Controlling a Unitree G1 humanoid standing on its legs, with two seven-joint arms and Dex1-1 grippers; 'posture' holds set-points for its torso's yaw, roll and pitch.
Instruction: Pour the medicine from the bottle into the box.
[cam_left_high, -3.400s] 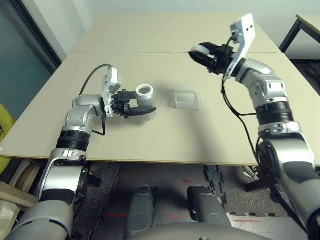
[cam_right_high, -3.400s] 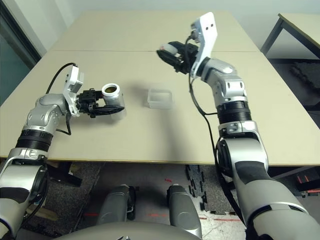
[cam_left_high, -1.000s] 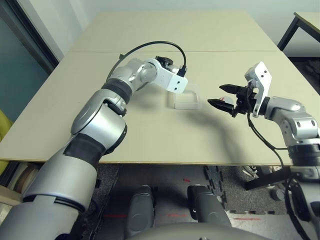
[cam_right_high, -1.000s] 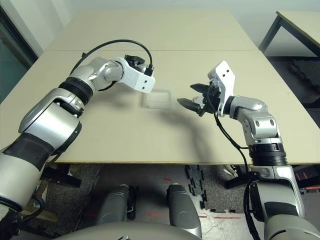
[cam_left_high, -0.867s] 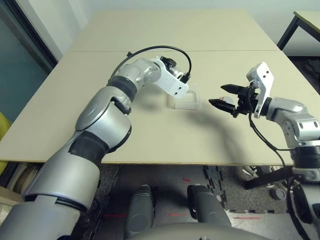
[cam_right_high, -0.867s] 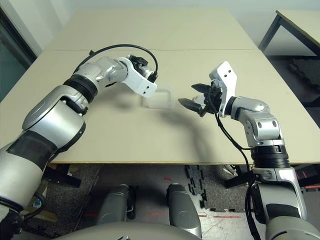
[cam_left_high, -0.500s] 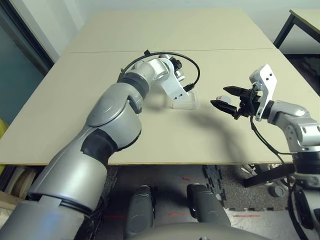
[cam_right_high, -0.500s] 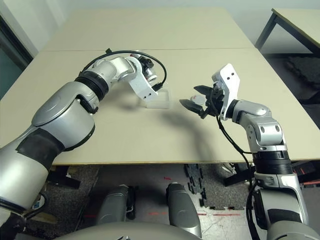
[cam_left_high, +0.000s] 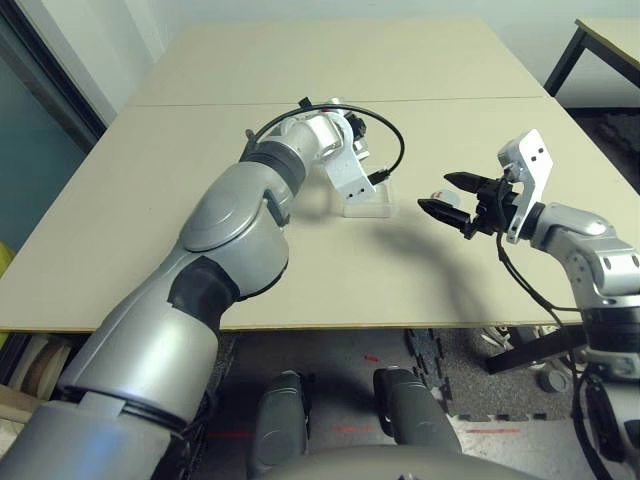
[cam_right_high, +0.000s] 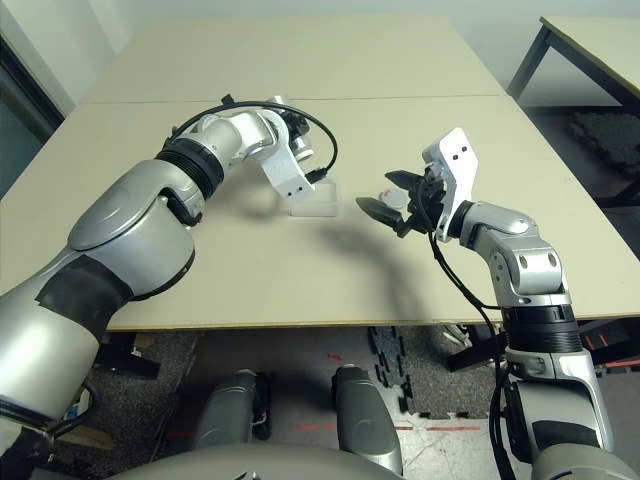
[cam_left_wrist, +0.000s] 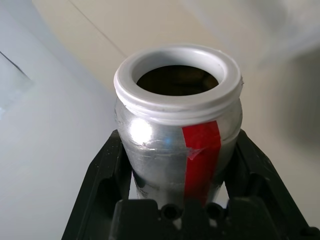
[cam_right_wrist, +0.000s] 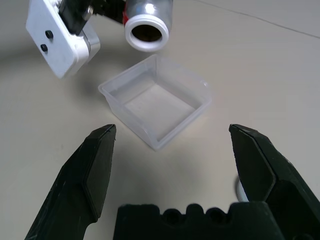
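Beige table (cam_left_high: 200, 190) bears the box (cam_right_wrist: 155, 100); left tool (cam_left_wrist: 177, 200) grips the bottle (cam_left_wrist: 177, 135), right tool (cam_right_wrist: 172, 145) spread.

— From where did the head views look?
— From above, forward and down at the table (cam_left_high: 120, 200).
— And the wrist cameras?
— Both were near and shared the bottle (cam_right_wrist: 147, 20).

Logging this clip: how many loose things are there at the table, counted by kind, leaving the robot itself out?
bottle: 1
box: 1
cap: 1
total: 3
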